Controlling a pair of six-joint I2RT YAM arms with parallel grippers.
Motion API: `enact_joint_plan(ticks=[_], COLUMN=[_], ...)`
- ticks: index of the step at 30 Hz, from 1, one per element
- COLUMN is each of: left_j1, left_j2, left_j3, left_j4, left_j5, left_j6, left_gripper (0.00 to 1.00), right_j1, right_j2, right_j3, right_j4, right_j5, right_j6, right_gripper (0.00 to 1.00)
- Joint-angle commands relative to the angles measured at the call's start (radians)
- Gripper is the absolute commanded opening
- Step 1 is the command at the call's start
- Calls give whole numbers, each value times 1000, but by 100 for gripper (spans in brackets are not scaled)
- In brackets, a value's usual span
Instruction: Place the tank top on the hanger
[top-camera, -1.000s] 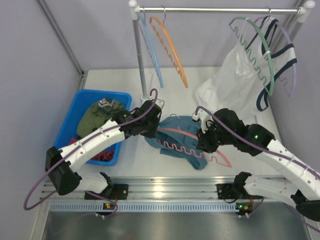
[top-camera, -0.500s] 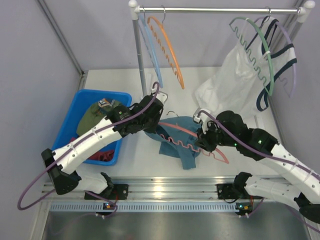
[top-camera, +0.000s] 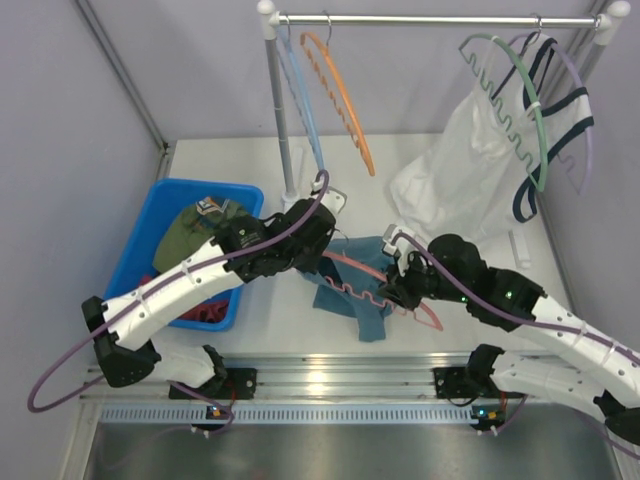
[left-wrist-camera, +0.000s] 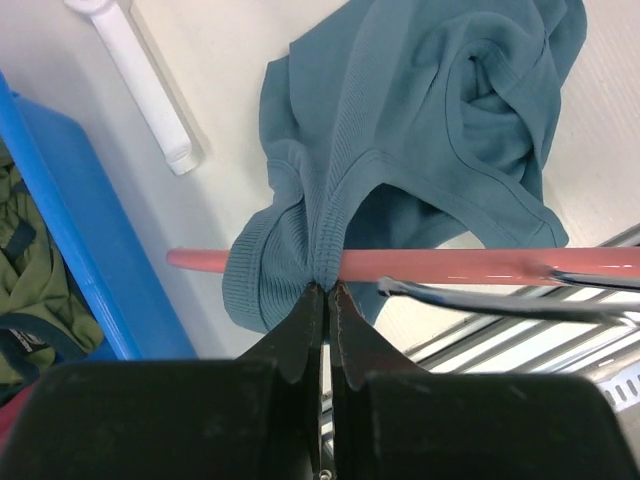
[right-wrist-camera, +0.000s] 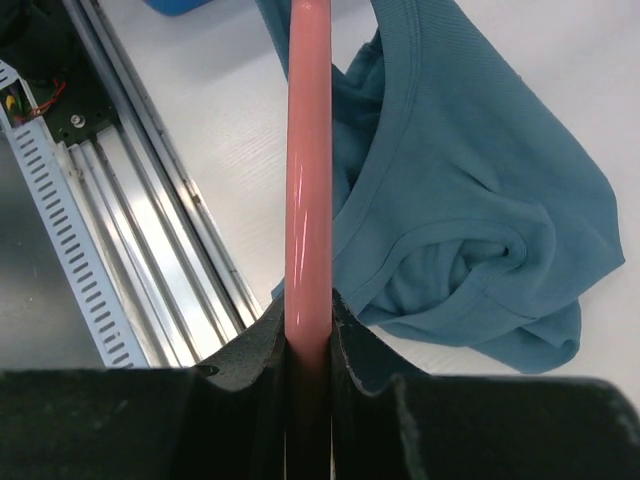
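Note:
The teal tank top (top-camera: 352, 292) hangs bunched below both grippers at the table's middle; it also shows in the left wrist view (left-wrist-camera: 420, 130) and the right wrist view (right-wrist-camera: 470, 210). My left gripper (top-camera: 322, 238) (left-wrist-camera: 326, 290) is shut on a strap of the tank top, which is draped over the pink hanger's arm (left-wrist-camera: 460, 266). My right gripper (top-camera: 400, 285) (right-wrist-camera: 308, 322) is shut on the pink hanger (top-camera: 365, 280) (right-wrist-camera: 308, 180) and holds it lifted off the table. The hanger's metal hook (left-wrist-camera: 500, 298) shows beside the left jaws.
A blue bin (top-camera: 150, 240) with an olive garment stands at the left. A rail (top-camera: 430, 19) at the back holds orange (top-camera: 345, 95) and green (top-camera: 525, 100) hangers and a white navy-trimmed top (top-camera: 470, 160). The rack's pole (top-camera: 280, 120) stands just behind my left gripper.
Both grippers have lifted the hanger and tank top off the table. The left gripper moved up with the strap; the top now hangs narrower beneath the hanger.

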Motion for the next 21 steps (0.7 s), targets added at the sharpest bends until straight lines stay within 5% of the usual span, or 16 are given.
enact_joint_plan(ticks=[1,11,21], left_j1=[-20,-21,-20], left_j2=[0,-98,-209], left_j3=[48,17,-241], left_j4=[-14,106,364], left_j5=[-58,-146,-129], left_j6=[10,14,-21], left_gripper=[0,0,17], right_j1=[40,80,86], right_j2=[-19,-37,-64], right_j3=[-2,-93,-193], right_j4=[174,292,484], right_j5=[-3,16,13], right_j6=[16,59,137], right_gripper=[0,0,0])
